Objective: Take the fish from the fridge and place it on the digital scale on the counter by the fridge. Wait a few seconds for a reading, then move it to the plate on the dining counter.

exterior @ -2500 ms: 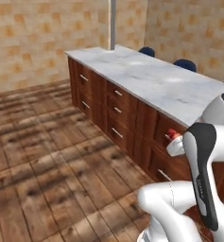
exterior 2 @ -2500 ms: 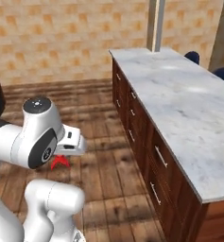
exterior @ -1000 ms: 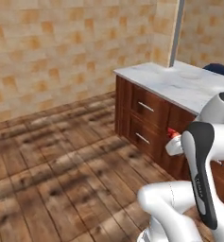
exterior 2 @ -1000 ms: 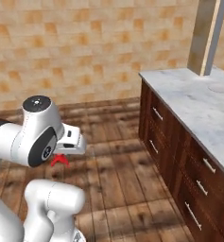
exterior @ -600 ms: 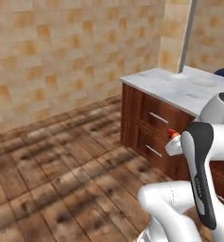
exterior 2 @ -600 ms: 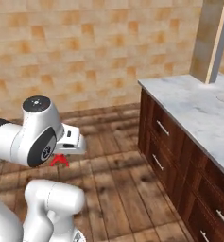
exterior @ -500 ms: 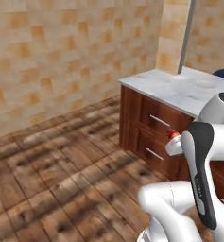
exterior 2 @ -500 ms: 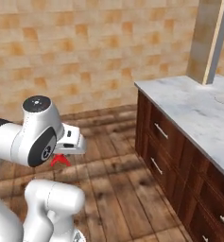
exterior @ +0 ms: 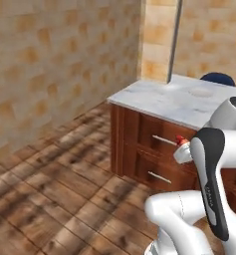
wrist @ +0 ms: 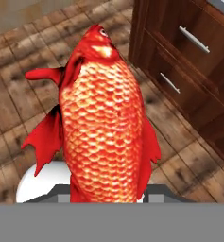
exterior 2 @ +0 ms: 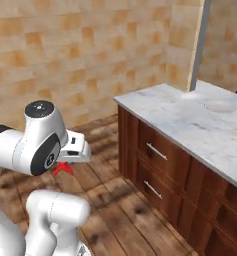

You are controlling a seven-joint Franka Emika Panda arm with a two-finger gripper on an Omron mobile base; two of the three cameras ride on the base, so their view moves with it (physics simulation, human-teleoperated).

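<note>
Item: fish, red-orange, scaled; was clamped in the hand and carried clear above the wood floor (head pointing away from the wrist), presumably for transfer. Destination: pale plate lay on the marble dining desk, well apart from the fish.

A long white-grey marble-topped dining counter carries a shallow round pale plate; beyond it, a blue chair back.
</note>
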